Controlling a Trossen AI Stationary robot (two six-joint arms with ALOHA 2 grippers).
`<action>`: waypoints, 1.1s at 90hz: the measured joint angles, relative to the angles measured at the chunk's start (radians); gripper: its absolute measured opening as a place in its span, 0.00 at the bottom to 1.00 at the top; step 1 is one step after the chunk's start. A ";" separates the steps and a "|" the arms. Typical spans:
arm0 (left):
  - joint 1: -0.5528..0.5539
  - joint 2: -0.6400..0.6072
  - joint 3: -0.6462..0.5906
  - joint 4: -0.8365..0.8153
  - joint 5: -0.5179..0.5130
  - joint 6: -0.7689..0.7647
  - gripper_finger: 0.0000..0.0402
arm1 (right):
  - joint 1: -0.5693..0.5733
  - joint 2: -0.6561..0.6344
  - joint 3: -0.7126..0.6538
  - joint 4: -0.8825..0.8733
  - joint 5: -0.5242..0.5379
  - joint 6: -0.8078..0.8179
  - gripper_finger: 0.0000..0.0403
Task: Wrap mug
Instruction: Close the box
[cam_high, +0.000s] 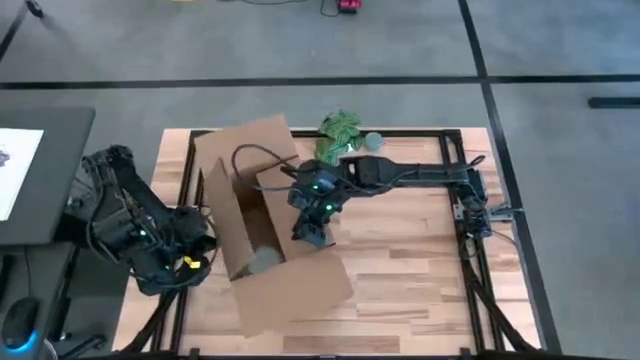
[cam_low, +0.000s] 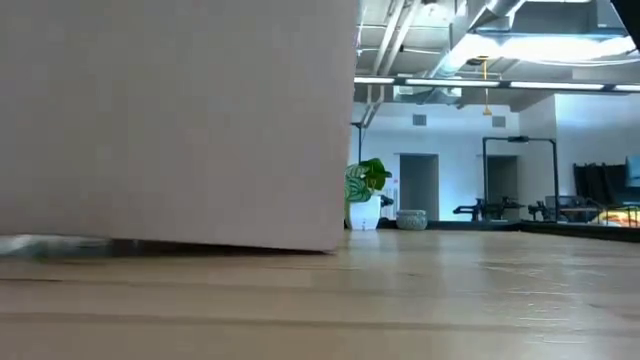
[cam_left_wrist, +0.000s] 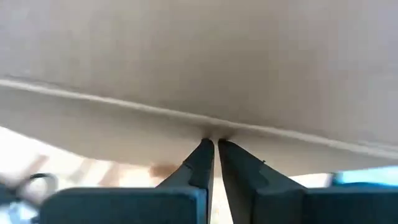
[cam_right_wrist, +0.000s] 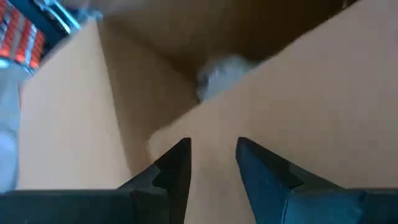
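An open cardboard box (cam_high: 250, 225) stands on the wooden table, flaps spread; its wall (cam_low: 180, 120) fills the left of the low view. A pale grey bundle (cam_high: 264, 260) (cam_right_wrist: 222, 73) lies on the box's floor; the mug itself is hidden. My right gripper (cam_high: 314, 228) (cam_right_wrist: 212, 155) is open over the box's right flap (cam_right_wrist: 311, 93), near the flap's edge. My left gripper (cam_high: 203, 247) (cam_left_wrist: 215, 144) is shut at the outside of the box's left wall. My left gripper has its shut fingertips against the cardboard at a fold line (cam_left_wrist: 186, 117) on the box's left side, coming level from the table's left. Whether any cardboard is caught between the fingers cannot be told. Whether my right gripper touches the flap cannot be told.
A green leafy thing (cam_high: 340, 128) and a small grey round thing (cam_high: 373, 141) sit at the table's far edge behind the box. A black metal frame (cam_high: 470, 215) borders the table. Bare wood (cam_high: 420, 270) lies to the right of the box.
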 joint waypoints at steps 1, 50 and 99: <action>-0.003 -0.001 0.006 -0.003 0.007 -0.001 0.02 | 0.000 0.000 0.000 0.002 0.001 0.001 0.30; 0.008 -0.050 -0.034 0.001 -0.277 -0.057 0.00 | -0.053 -0.090 0.004 0.084 0.003 0.028 0.30; 0.011 -0.048 -0.158 0.072 -0.274 -0.053 0.00 | -0.155 -0.083 -0.002 -0.211 0.127 -0.125 0.30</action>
